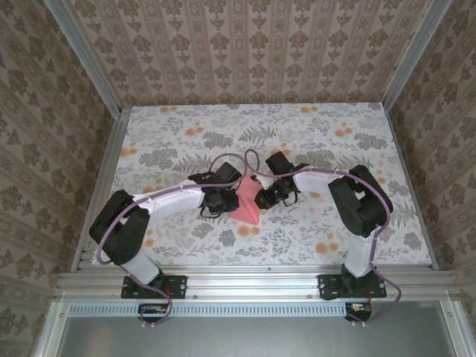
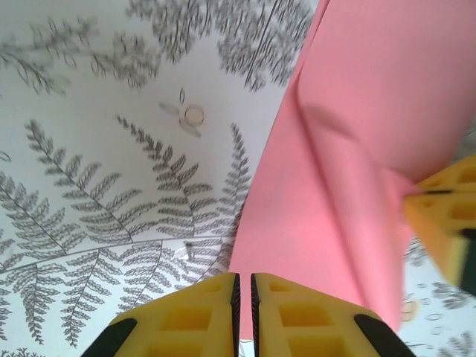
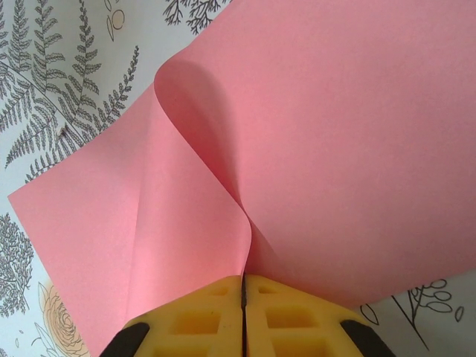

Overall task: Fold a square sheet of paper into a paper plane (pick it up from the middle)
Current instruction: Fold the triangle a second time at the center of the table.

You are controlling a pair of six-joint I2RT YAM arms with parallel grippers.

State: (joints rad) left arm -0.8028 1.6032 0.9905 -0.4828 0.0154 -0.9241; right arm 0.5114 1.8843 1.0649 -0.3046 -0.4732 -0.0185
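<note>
Overhead view of two robot arms reaching in from the near edge of a counter [image 1: 335, 230] and meeting at its middle over a salmon-pink sheet [image 1: 248, 204] of paper. The sheet lies between the two grippers, with one pointed corner aimed toward the arm bases and part of it lifted off the surface. The right gripper [image 1: 262, 197] comes in from the right. In its wrist view the right gripper [image 3: 243, 297] has yellow fingers pressed together on a raised ridge of the sheet [image 3: 335, 149], which curls up from the counter and runs straight into the seam between them. The left gripper [image 1: 229, 198] comes in from the left. In its wrist view the left gripper [image 2: 243, 297] has its yellow fingers almost together, with a thin dark slit between them. The left edge of the sheet [image 2: 372, 111] meets their tips, and it is unclear whether any paper is caught there. At the right edge of that view, a yellow finger [image 2: 446, 223] of the other gripper pinches the sheet's fold. The counter is covered in a print of grey ferns [image 2: 111, 149] and small orange flowers. Patterned beige wallpaper [image 1: 245, 44] lines the walls around it. Purple cables [image 1: 230, 155] loop above the wrists, and an aluminium rail [image 1: 245, 282] crosses the near edge.
</note>
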